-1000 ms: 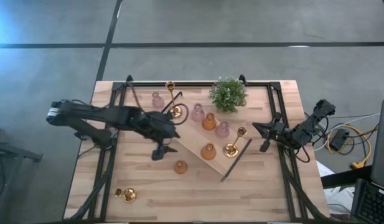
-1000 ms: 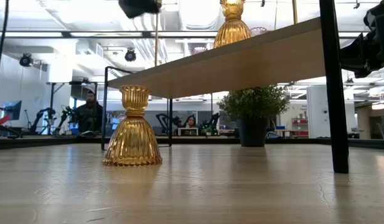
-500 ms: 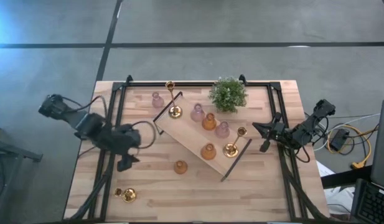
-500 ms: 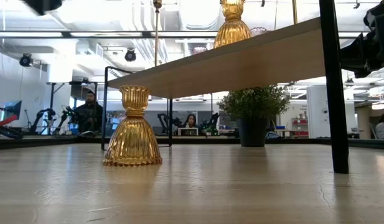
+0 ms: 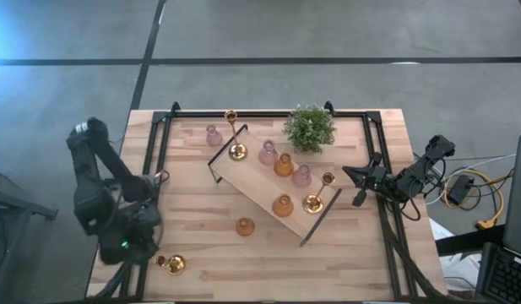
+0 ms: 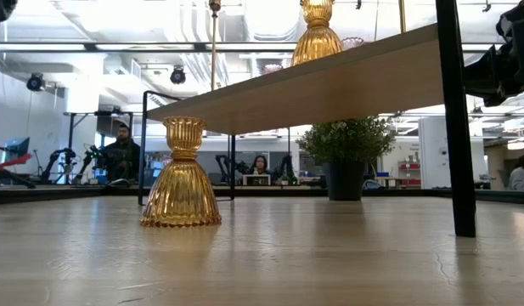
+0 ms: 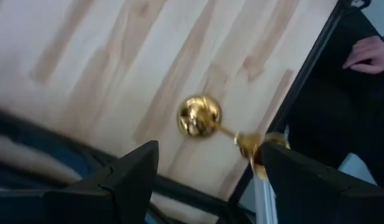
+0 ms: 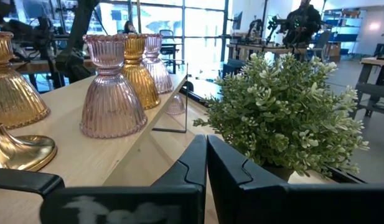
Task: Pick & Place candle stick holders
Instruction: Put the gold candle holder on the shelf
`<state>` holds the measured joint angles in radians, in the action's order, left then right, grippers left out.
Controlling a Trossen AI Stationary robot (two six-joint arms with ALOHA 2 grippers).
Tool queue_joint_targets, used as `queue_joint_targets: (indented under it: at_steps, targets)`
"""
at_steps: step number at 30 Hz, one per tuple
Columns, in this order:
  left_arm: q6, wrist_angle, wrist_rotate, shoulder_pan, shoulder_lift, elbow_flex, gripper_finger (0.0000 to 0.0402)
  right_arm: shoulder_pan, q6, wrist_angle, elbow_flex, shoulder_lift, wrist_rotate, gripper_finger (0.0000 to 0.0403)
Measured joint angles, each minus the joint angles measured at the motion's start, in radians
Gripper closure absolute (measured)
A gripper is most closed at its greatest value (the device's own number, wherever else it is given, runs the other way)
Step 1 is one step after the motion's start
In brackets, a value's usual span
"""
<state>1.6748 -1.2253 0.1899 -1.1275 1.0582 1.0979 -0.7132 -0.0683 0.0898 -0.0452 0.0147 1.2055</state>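
No text, label, brand, number or sign can be read in any of the views.
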Motion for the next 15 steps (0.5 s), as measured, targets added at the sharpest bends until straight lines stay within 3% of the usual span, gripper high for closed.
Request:
queue_joint_targets:
  at_steps: [6, 15]
  targets:
    - [0.27, -0.006, 0.044, -0.165, 0.057, -0.007, 0.0113, 0.0, -0.001, 0.0, 0.0, 0.0, 0.0, 0.0394]
    - [0.3, 0.028, 0.044, -0.212, 0.15, -0.007, 0.0113, 0.0, -0.001, 0.0, 0.0, 0.0, 0.0, 0.0394]
